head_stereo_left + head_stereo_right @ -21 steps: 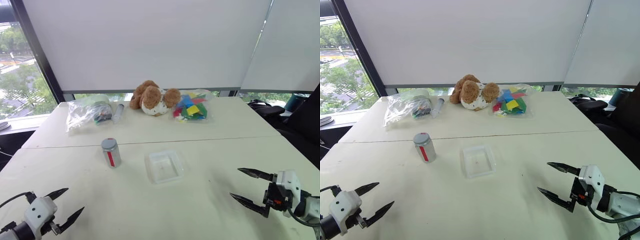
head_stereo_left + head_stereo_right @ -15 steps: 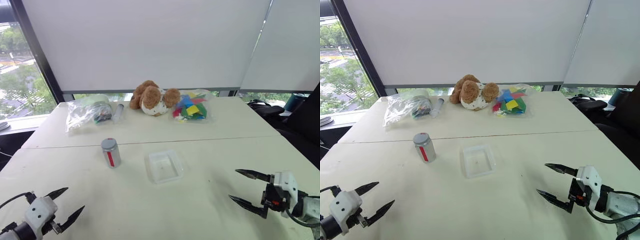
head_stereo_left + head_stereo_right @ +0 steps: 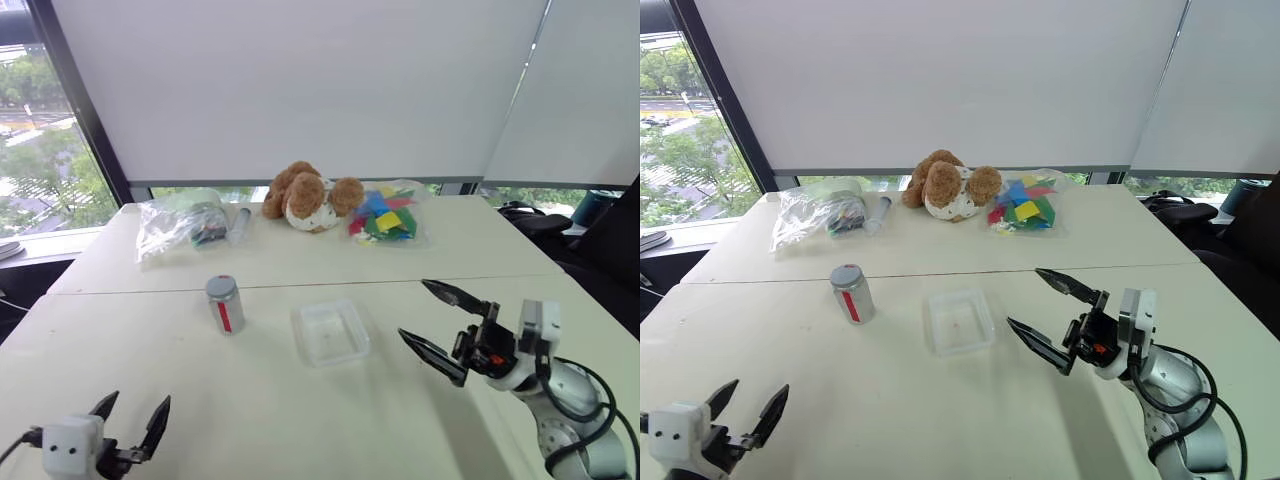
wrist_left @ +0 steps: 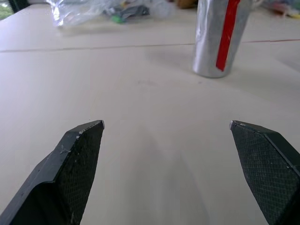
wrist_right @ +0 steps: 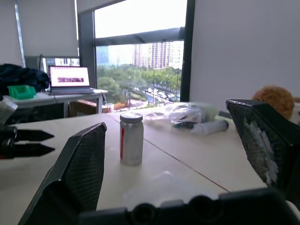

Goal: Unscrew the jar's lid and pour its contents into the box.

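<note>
Table (image 3: pixel 150 400): white, by the window.
Jar (image 3: pixel 224 304): upright, lid (image 3: pixel 221 287) on, left of box (image 3: pixel 331 333).
Left gripper (image 3: pixel 131 435): wide open, empty.
Right gripper (image 3: pixel 437 320): spread wide, empty, just right of box.

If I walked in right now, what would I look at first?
Probably the fluffy brown teddy lying at the far edge of the table, right next to a clear bag of colourful pieces. Then the little silver jar with a red stripe standing upright by itself, its lid on, with the see-through box beside it. Closer to you, the right hand hangs wide open just past the box.
</note>
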Controlling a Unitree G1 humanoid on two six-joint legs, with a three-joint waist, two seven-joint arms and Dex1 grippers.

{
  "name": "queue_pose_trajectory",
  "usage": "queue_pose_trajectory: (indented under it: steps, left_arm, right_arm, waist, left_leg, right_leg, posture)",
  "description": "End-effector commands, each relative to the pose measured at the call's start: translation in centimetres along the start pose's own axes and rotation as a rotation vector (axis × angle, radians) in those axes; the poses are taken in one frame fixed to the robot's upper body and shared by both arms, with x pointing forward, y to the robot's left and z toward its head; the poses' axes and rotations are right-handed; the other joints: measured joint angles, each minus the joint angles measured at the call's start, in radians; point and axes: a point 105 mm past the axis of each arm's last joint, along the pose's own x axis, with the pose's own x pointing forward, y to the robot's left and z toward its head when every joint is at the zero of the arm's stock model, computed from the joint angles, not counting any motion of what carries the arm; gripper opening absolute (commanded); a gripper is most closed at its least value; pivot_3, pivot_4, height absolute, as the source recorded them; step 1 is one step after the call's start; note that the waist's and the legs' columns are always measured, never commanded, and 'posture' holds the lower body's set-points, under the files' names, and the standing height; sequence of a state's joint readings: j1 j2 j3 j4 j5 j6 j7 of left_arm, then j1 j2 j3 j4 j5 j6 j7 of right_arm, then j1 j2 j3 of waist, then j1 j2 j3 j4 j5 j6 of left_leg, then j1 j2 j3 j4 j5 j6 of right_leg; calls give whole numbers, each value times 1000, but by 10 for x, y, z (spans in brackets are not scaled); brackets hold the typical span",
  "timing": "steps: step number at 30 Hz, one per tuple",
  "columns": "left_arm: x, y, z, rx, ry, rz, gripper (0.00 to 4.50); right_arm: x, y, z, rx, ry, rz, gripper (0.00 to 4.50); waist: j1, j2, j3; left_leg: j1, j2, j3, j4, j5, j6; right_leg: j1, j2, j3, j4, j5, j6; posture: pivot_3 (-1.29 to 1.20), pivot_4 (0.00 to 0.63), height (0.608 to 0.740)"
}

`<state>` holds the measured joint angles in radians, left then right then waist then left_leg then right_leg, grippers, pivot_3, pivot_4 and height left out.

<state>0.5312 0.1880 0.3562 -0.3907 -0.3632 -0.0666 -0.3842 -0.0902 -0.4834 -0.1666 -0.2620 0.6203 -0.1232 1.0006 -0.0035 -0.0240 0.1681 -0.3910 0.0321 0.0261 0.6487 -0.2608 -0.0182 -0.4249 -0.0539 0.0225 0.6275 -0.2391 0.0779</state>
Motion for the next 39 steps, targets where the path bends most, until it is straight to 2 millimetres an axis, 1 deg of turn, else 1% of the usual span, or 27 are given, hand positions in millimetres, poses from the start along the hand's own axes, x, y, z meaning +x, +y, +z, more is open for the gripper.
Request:
queue_pose_trajectory:
  steps: [1, 4, 9, 13, 16, 20, 24, 25, 28, 33, 38, 39]
  left_arm:
    - [23, -22, 22, 56, -73, 24, 4429]
    - [44, -38, 26, 17, -74, 49, 4429]
    - [75, -61, 33, 65, -83, 64, 4429]
    - [97, -69, 36, 75, -108, 106, 4429]
    - [111, -75, 39, 84, -127, 107, 4429]
    - [119, -76, 41, 109, -147, 141, 4429]
    - [128, -84, 41, 86, -165, 128, 4429]
    - [131, -82, 42, 97, -171, 145, 4429]
    - [143, -81, 45, 83, -184, 159, 4429]
    - [157, -85, 44, 75, -185, 165, 4429]
    - [159, -84, 41, 64, -179, 180, 4429]
    - [160, -84, 40, 68, -178, 175, 3914]
  right_arm:
    - [4, -1, 5, -38, -8, 19, 4500]
    - [4, -3, 3, -41, 7, 29, 4500]
    - [2, -8, 3, -45, 24, 41, 4500]
    - [-3, -8, 0, -38, 39, 53, 4500]
    - [-6, -7, -1, -36, 44, 54, 4500]
    - [-9, -4, -2, -35, 50, 51, 4500]
    - [-13, -1, -3, -30, 55, 45, 4500]
    - [-13, 0, -4, -27, 56, 45, 4500]
    - [-10, 4, -3, -20, 51, 49, 4500]
    - [-3, 8, 1, -15, 44, 54, 4500]
    - [2, 5, 3, -13, 43, 42, 4500]
    - [2, 4, 3, -12, 44, 39, 4500]
  waist:
    - [1, 0, 0]
    - [2, 0, 0]
    - [-7, 0, 0]
    - [-7, 1, 0]
    - [-7, 1, 0]
    - [-6, 1, 0]
    - [-3, 1, 0]
    - [-4, 1, 0]
    - [-2, 1, 0]
    - [-4, 1, 0]
    - [-5, 0, 0]
    - [-5, 0, 0]
  left_leg:
    - [0, 0, 0, 0, 0, 0]
    - [0, -1, 0, 1, 0, 0]
    - [0, 0, -1, 1, 0, 1]
    - [1, 0, -3, 1, 0, 1]
    - [1, 0, -2, 1, 0, 1]
    - [0, 0, -2, 1, 0, 1]
    - [0, 0, -2, 1, 0, 1]
    - [0, 0, -2, 1, 0, 1]
    - [0, 0, -2, 1, 0, 1]
    - [1, 0, -2, 1, 0, 1]
    - [0, 0, -3, 1, 0, 1]
    - [0, 0, -2, 1, 0, 1]
  right_leg:
    - [0, 0, 0, 0, 0, 0]
    - [0, 2, 0, 1, 0, 0]
    - [1, 6, 1, 1, 0, 0]
    - [1, 7, 1, 3, 0, 0]
    - [1, 7, 1, 3, 1, 0]
    - [1, 7, 1, 3, 1, 0]
    - [1, 7, 1, 3, 1, 0]
    - [1, 7, 1, 3, 1, 0]
    - [1, 7, 1, 3, 1, 0]
    - [1, 7, 1, 3, 2, 3]
    - [1, 7, 1, 3, 3, 4]
    - [1, 7, 1, 3, 3, 4]
  posture:
    - [0, 150, 740]
    - [0, 150, 740]
    - [0, 150, 740]
    - [0, 150, 740]
    - [0, 150, 740]
    - [0, 150, 740]
    - [0, 150, 740]
    - [0, 150, 740]
    - [0, 150, 740]
    - [0, 150, 740]
    - [0, 150, 740]
    - [0, 150, 740]
